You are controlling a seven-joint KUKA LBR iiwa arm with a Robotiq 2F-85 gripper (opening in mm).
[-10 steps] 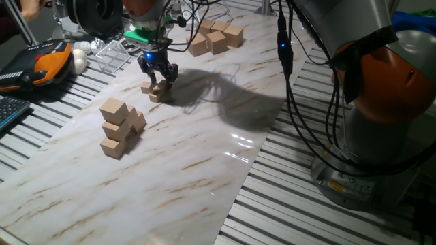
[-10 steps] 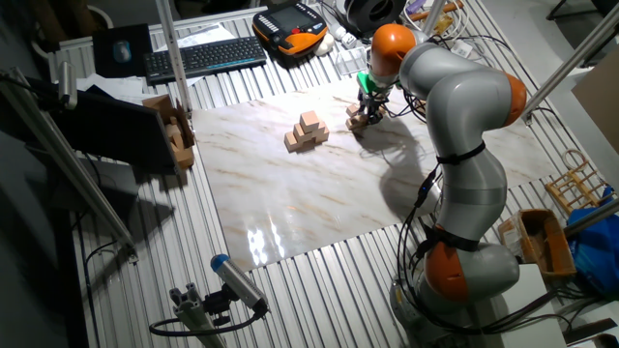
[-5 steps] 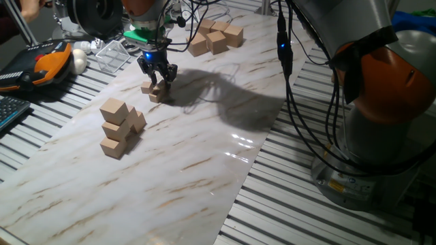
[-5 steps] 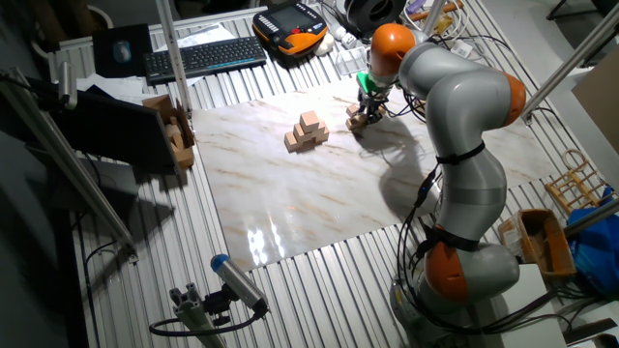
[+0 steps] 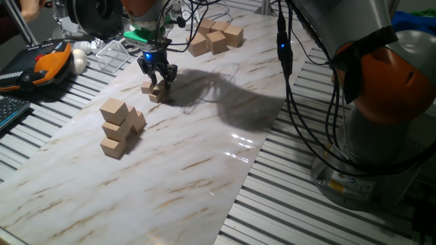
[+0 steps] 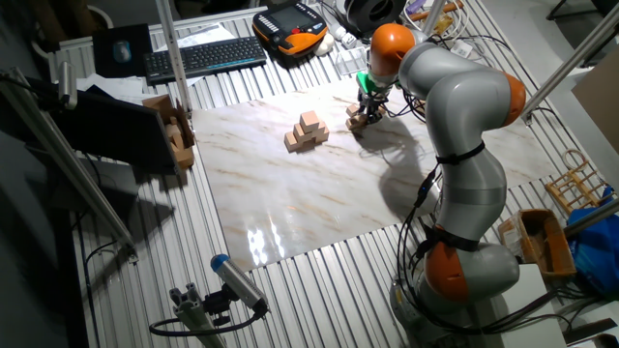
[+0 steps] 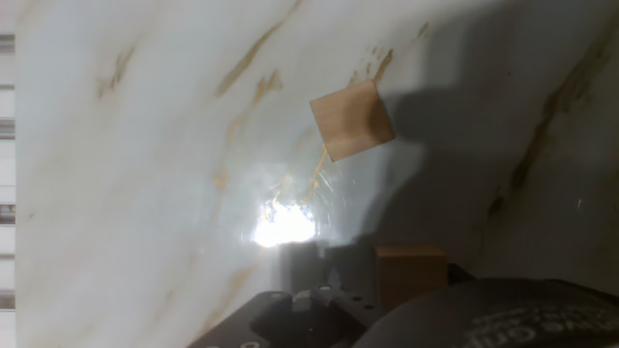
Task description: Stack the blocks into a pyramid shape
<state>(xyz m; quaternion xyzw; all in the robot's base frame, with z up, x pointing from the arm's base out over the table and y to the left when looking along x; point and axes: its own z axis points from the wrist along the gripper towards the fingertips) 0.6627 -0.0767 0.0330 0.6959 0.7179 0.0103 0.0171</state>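
tool [image 5: 159, 77] low over 2 small blocks [image 5: 155, 92] on marble board [image 5: 204, 150]

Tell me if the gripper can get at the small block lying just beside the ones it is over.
Probably yes. The gripper hangs right above the small blocks, and the loose block lies alone on bare marble board, nothing over or against it. The medium cube stack stands well aside.

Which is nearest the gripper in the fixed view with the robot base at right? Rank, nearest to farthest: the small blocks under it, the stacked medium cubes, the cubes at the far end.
1. small blocks, directly under the gripper.
2. stacked medium cubes, nearer the camera, left.
3. far-end cubes, at the marble sheet's far end.
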